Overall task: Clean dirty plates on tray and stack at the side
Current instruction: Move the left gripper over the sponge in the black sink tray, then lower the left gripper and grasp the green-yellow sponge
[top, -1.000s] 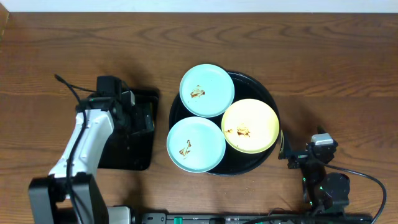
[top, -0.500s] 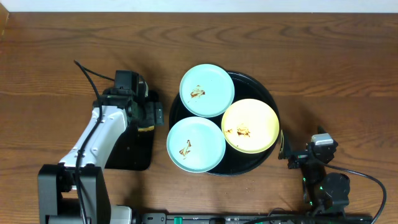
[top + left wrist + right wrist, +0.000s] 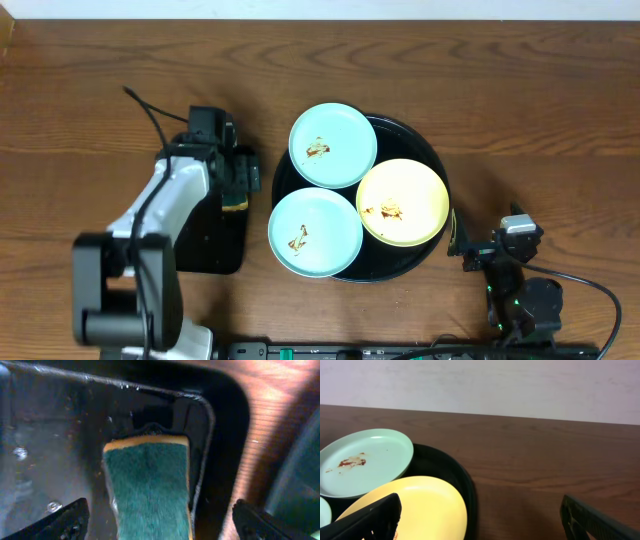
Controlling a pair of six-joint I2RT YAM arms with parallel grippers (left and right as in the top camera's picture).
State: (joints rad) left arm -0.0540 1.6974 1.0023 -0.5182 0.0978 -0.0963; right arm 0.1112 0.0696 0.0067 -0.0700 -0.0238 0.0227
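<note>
Three smeared plates lie on the round black tray (image 3: 396,133): a pale blue plate (image 3: 333,145) at the back, a second pale blue plate (image 3: 315,233) at the front left, and a pale yellow plate (image 3: 403,203) at the right. My left gripper (image 3: 244,186) is open over a green and yellow sponge (image 3: 147,487), whose edge shows in the overhead view (image 3: 236,205). In the left wrist view the fingers (image 3: 160,522) stand wide on either side of the sponge, not touching it. My right gripper (image 3: 462,243) is open and empty beside the tray's front right rim (image 3: 466,485), facing the back of the table.
The sponge lies in the right far corner of a rectangular black tray (image 3: 205,245) left of the round tray. Bare wooden table (image 3: 540,120) lies to the right and behind. The left arm's cable (image 3: 150,112) loops over the table at the left.
My left arm has swung right and forward across the rectangular tray, bringing its gripper over the sponge at the tray's right edge. The right arm and the plates have not moved.
</note>
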